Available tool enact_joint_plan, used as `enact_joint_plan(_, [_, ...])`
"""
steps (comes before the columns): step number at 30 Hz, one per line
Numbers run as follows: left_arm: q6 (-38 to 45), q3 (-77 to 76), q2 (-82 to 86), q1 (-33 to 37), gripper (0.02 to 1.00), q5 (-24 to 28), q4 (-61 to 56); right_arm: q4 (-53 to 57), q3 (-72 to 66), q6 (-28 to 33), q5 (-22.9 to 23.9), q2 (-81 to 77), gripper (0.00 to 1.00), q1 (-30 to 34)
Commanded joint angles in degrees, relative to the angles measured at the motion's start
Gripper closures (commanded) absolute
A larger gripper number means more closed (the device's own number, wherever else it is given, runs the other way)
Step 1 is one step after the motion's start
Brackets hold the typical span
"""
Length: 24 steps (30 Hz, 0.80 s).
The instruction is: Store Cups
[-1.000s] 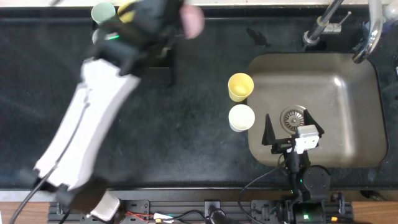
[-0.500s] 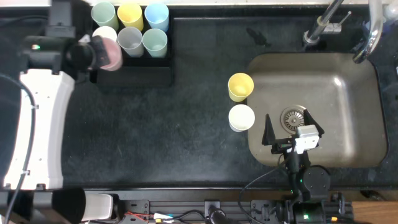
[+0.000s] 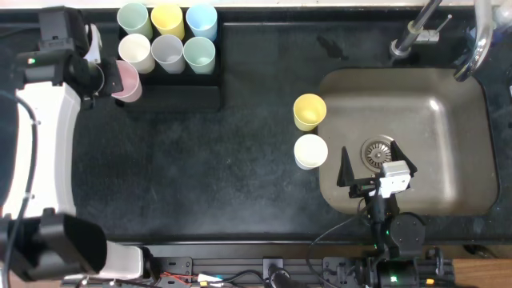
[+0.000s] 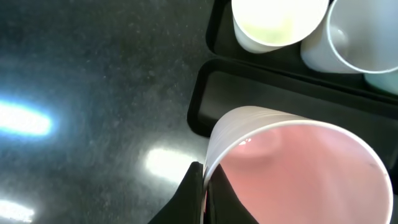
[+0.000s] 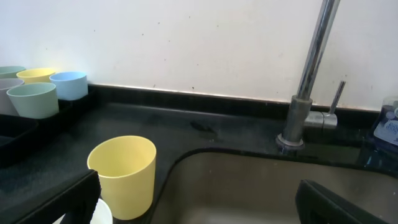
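Hanging over the sink (image 3: 448,120), closest to the arm bases, the right gripper (image 3: 376,164) has its jaws spread wide with nothing between them. Just beside the sink's left rim, on the dark counter (image 3: 240,200), a white cup (image 3: 310,150) and a yellow cup (image 3: 310,112) stand upright close together, the yellow one farther back. Farther off to the left, the left gripper (image 4: 204,196) has its jaws pinched on the rim of a pink cup (image 4: 292,174), holding it over the near left corner of the black tray (image 3: 188,98). Whether that cup touches the tray I cannot tell. Beyond it in the tray stand a cream cup (image 3: 136,50), a grey cup (image 3: 167,50) and a mint cup (image 3: 198,53). Behind those, nearest the wall, are a green cup (image 3: 134,16), a second yellow cup (image 3: 167,16) and a blue cup (image 3: 201,18). The faucet (image 5: 311,68) rises at the sink's far side.
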<state>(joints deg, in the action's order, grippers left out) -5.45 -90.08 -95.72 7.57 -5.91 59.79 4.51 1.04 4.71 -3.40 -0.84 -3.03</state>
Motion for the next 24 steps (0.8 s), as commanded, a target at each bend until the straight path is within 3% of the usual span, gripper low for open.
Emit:
enact_joint_plan(1, [2.5,0.4,-3.0,0.5,0.982,1.4,-1.5,-0.3,-0.8,0.0,0.5,0.6,0.005,0.2])
enact_joint_plan(24, [3.9,0.4,-10.8,1.1,0.982,2.7,-7.7,-0.3,-0.8,0.0,0.5,0.6,0.007,0.2])
